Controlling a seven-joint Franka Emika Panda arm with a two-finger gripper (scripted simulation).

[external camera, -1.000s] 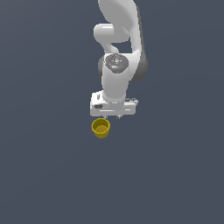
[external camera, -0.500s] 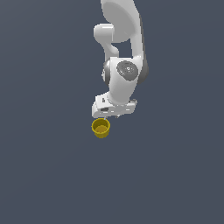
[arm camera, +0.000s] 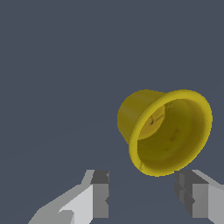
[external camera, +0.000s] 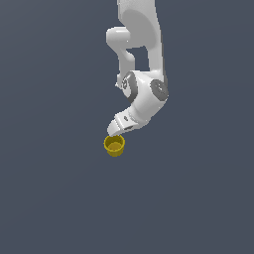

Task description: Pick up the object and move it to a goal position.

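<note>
Cup (external camera: 114, 145) is left unmoved on the floor, while the gripper (arm camera: 142, 197) has been tilted and lowered toward its rim. Fingers (arm camera: 100, 192) are spread open and empty, so grasping is judged imminent.

- Arm (external camera: 141, 59): upper part cut off by the top edge of the exterior view; base partly seen behind the wrist.
- Fingers (arm camera: 100, 192): cut off by the wrist view's edge, only their tips on show; in the exterior view they are hidden behind the hand body.
- Cup (arm camera: 168, 131): base turned away from the wrist camera, underside hidden; contact with the floor cannot be judged.
</note>
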